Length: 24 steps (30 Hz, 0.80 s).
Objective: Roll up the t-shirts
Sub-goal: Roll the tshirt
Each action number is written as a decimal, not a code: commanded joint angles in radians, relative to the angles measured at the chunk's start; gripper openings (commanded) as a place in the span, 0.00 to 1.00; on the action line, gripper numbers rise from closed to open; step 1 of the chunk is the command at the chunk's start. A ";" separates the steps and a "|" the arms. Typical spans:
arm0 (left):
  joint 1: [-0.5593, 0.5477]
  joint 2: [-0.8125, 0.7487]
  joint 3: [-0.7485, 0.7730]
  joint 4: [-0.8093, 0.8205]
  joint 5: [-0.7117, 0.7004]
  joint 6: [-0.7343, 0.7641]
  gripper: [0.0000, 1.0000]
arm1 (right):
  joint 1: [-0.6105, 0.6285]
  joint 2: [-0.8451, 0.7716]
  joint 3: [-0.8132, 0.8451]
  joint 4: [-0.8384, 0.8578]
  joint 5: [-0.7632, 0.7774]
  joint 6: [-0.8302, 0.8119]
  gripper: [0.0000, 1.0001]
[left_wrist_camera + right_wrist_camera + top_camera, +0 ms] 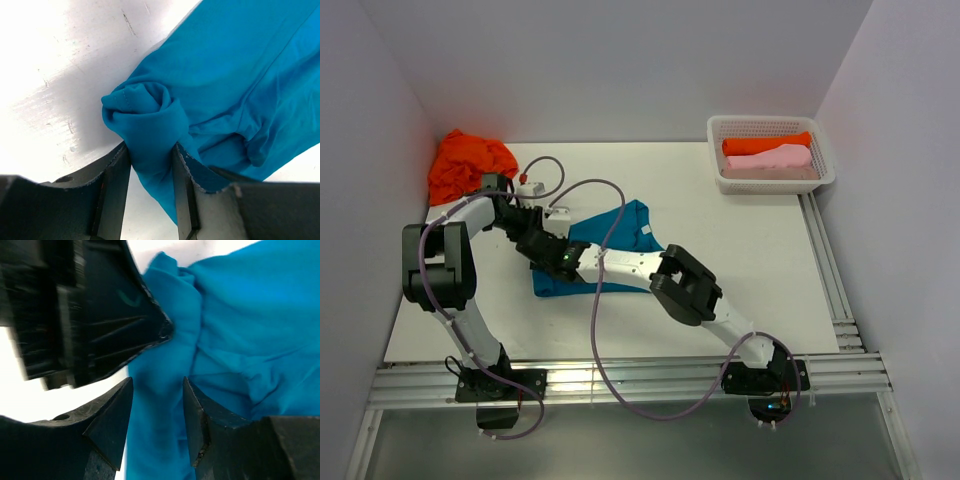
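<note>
The teal shirt [635,232] lies left of centre on the tabletop [740,260]. In the overhead view its flat part spreads toward 1 o'clock. Its started roll sits at the 8 o'clock end, under both wrists.

The left claw [151,147] is clamped on that roll. A thick twist of cloth is pinched between its fingers, and the spiral end of the roll bulges just past the tips at 12 o'clock. In its view the loose cloth fans out from 1 to 3 o'clock.

The right claw [157,381] straddles a ridge of the same cloth, which fills the gap between its fingers. The view is blurred, so I cannot tell whether it is pinching or only bracketing the ridge.

Both claws sit on the rolled end, just beside each other, so neither arm is clearly nearer. The roll's long axis seems to run roughly 11 to 5 o'clock overhead, which leaves the unrolled cloth ahead toward 1 o'clock. That is the way the roll would have to travel, and the tabletop there is bare and smooth.

An orange shirt [470,165] lies heaped in the corner at 10 o'clock. At 2 o'clock a basket [775,184] holds an orange roll [765,144] and a pink roll [778,158]. Plain pale walls [620,60] close in three sides.
</note>
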 commanded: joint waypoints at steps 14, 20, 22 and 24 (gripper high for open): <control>-0.027 0.010 0.039 0.003 -0.032 -0.010 0.42 | 0.056 0.060 0.148 -0.038 0.156 -0.096 0.51; -0.027 0.010 0.038 -0.001 -0.032 -0.012 0.42 | 0.057 0.095 0.176 -0.059 0.155 -0.096 0.51; -0.027 0.008 0.039 -0.002 -0.032 -0.012 0.42 | 0.056 0.116 0.208 -0.097 0.159 -0.089 0.51; -0.027 0.008 0.039 -0.004 -0.032 -0.012 0.42 | 0.056 0.132 0.228 -0.121 0.165 -0.083 0.51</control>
